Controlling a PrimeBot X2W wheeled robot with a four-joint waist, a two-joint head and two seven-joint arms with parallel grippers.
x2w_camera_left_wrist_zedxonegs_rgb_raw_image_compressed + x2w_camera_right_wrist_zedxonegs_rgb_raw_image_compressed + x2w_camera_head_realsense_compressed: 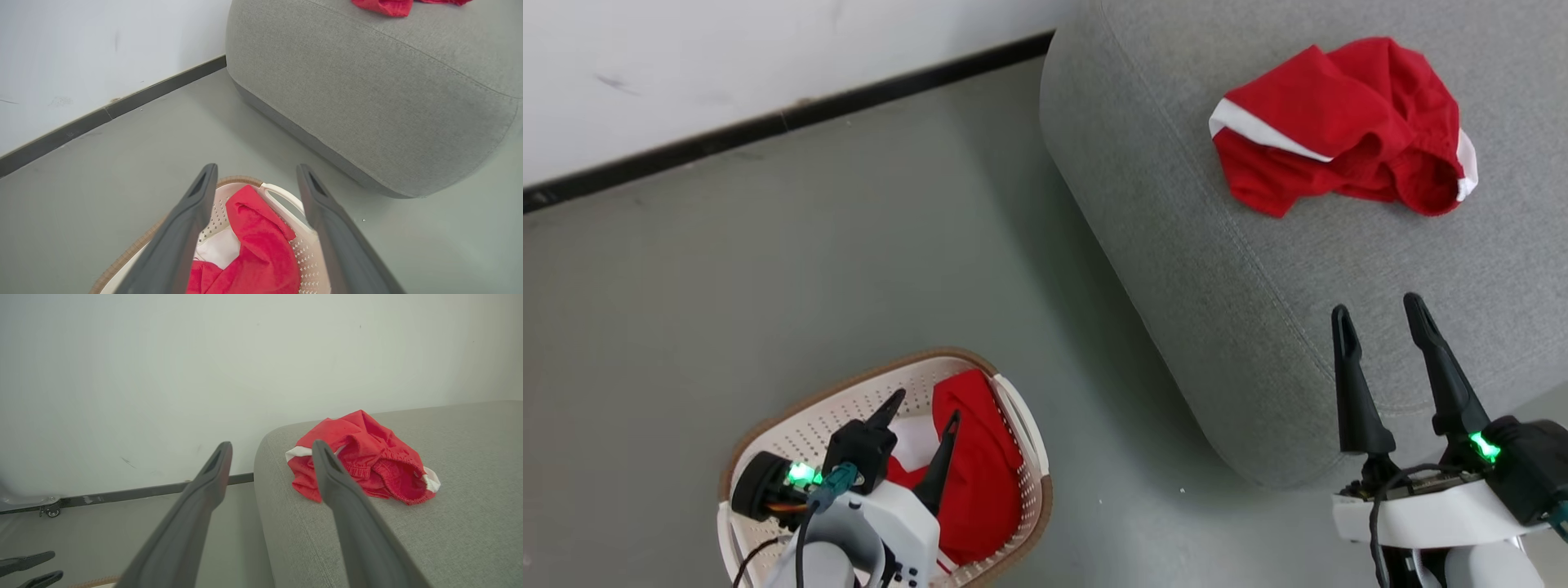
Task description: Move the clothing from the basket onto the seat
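One garment (1339,122) already laid on seat (1217,286). Left pincer (925,408) held wide, empty, above basket (931,356); clothing (976,474) just below it to be gripped next. Right pincer (1376,306) also wide, empty.

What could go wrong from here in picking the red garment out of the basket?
The left gripper hangs open over the basket; its fingers might snag the holed wall or handle instead of the red garment. That garment lies bunched, so a shallow pinch might let it slip onto the floor before reaching the sofa.
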